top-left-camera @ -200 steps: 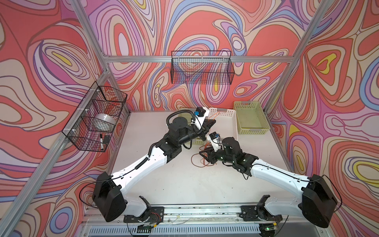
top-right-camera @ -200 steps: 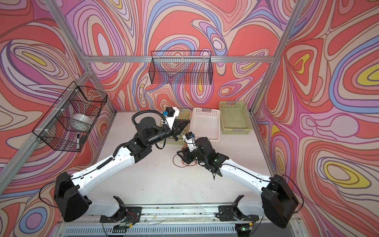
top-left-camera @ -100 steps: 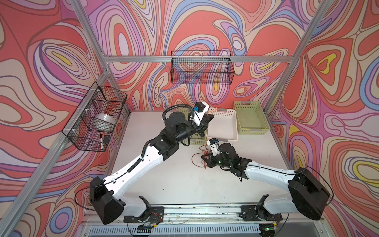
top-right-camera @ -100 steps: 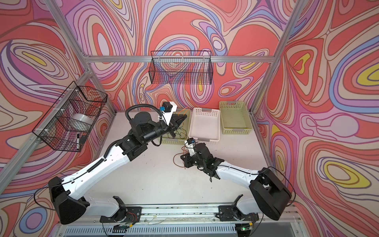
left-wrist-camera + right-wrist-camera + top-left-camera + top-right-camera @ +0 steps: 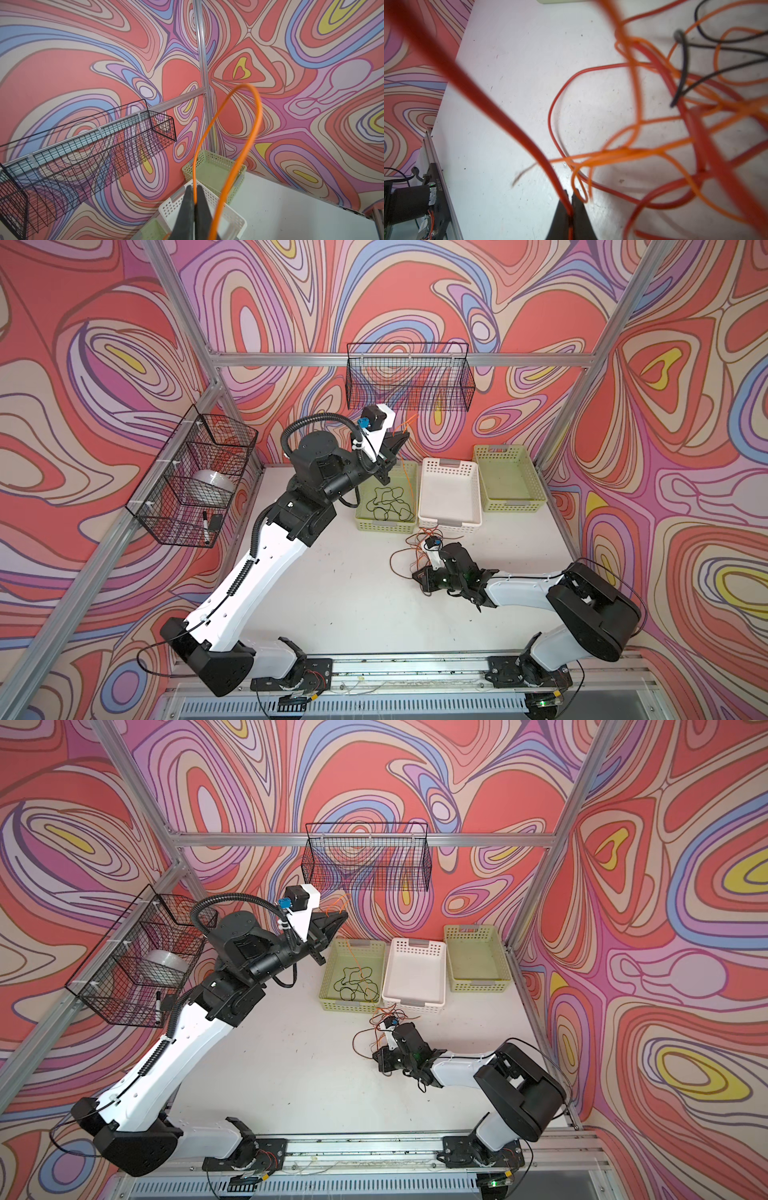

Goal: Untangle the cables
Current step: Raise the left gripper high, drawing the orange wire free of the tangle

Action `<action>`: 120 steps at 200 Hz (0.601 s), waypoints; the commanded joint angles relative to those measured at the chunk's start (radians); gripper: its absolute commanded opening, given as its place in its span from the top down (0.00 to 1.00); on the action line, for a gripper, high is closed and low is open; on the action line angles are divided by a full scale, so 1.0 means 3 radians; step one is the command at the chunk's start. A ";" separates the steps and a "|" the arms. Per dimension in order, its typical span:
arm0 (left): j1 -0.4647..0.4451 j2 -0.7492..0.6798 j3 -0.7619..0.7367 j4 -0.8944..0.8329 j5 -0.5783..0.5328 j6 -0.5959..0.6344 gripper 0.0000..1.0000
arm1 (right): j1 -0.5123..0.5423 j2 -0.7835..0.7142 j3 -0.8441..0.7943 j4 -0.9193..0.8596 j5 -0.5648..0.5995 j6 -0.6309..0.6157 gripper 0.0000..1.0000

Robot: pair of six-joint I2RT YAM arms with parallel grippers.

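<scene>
Orange cable (image 5: 259,110) pinched in left gripper (image 5: 194,188); red cable (image 5: 508,124) in right gripper (image 5: 570,195).

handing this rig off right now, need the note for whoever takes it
Left gripper: shut on an orange cable, raised above the left green basket. The cable hangs down toward it; whether its far end is free of the tangle is unclear.
Right gripper: shut on a red cable, low at the table.
Cables: a dark cable lies in that green basket. The tangle sits on the table before the white basket.
Done: the dark cable is separated.
To do: free the orange one, then the rest.
</scene>
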 commanded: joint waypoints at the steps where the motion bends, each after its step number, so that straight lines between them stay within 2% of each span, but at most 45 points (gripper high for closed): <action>1: 0.0105 -0.0047 0.0163 -0.0116 0.0058 0.0203 1.00 | -0.0029 0.0127 -0.0058 0.0055 -0.0049 0.0058 1.00; 65: 0.0421 0.0108 0.0673 -0.0322 0.0126 0.0404 1.00 | -0.0070 0.0419 -0.0042 -0.0028 -0.0094 0.0050 1.00; 120: 0.0648 0.0184 0.0880 -0.0302 0.0147 0.0443 1.00 | -0.0096 0.0487 -0.0102 -0.0012 -0.0044 0.0105 1.00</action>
